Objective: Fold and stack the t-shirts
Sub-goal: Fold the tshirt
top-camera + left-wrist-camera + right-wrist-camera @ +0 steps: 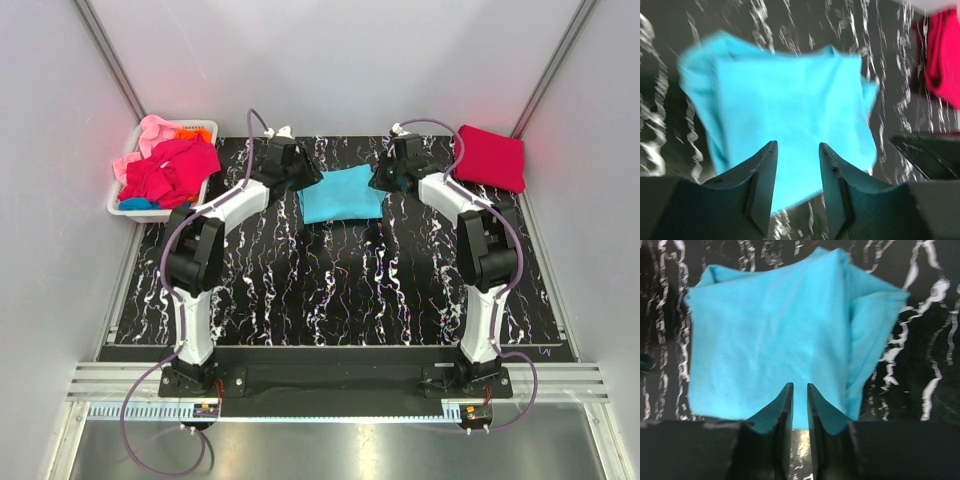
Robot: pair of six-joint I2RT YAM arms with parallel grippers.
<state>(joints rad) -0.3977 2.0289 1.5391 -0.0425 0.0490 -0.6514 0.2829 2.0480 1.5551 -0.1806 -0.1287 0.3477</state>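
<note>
Left hand (797,147) stands apart, right hand (798,386) barely apart, over turquoise shirt (342,195); basket (120,207) holds pink, red, orange, blue shirts (172,168).

1 turquoise t-shirt (342,195) lies by the tabletop's (330,290) far edge, 1 crimson t-shirt (490,157) at its far right corner. 1 white basket (116,206) holds shirts (172,168) in 4 colours.

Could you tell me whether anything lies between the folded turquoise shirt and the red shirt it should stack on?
Only the right pincer and its arm stand between the turquoise shirt and the red shirt; nothing else visible does.
</note>
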